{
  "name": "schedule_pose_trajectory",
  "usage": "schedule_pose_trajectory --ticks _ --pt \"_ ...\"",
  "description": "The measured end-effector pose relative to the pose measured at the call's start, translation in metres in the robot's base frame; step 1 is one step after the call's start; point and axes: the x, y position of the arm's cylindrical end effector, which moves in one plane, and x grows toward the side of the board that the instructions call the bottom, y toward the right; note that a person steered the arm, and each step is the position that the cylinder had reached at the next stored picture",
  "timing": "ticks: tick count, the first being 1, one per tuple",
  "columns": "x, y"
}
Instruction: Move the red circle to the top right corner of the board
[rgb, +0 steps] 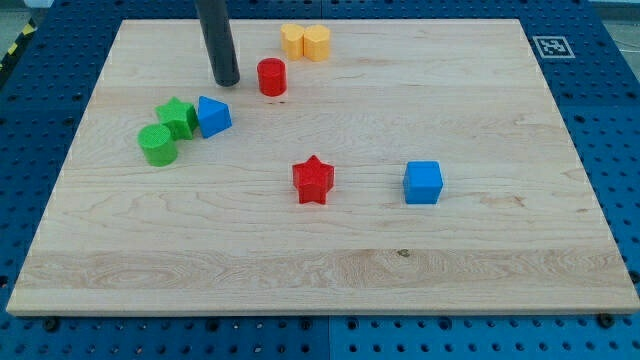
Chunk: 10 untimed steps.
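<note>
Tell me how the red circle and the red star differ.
Shape: the red circle is a smooth round cylinder; the red star has five points.
Place: the red circle sits near the view's top, the red star near the board's middle.
Neighbours: my tip stands just to the view's left of the red circle, apart from it; the red star stands alone.
Both are red and upright.

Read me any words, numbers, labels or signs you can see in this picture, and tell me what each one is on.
No readable words, letters or numbers anywhere.
One sign only: a black-and-white square marker printed on the blue table just outside the wooden board's top right corner; it is a pattern, not text.
The coloured blocks carry no markings.
</note>
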Motion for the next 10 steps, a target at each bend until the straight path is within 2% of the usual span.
schedule_pose_trajectory --ticks 2,4,6,8,10 --pt "0.008 0.118" --pt "0.015 0.189" --pt "-0.022 0.276" --pt "-0.007 0.272" --pt "-0.050 0.319"
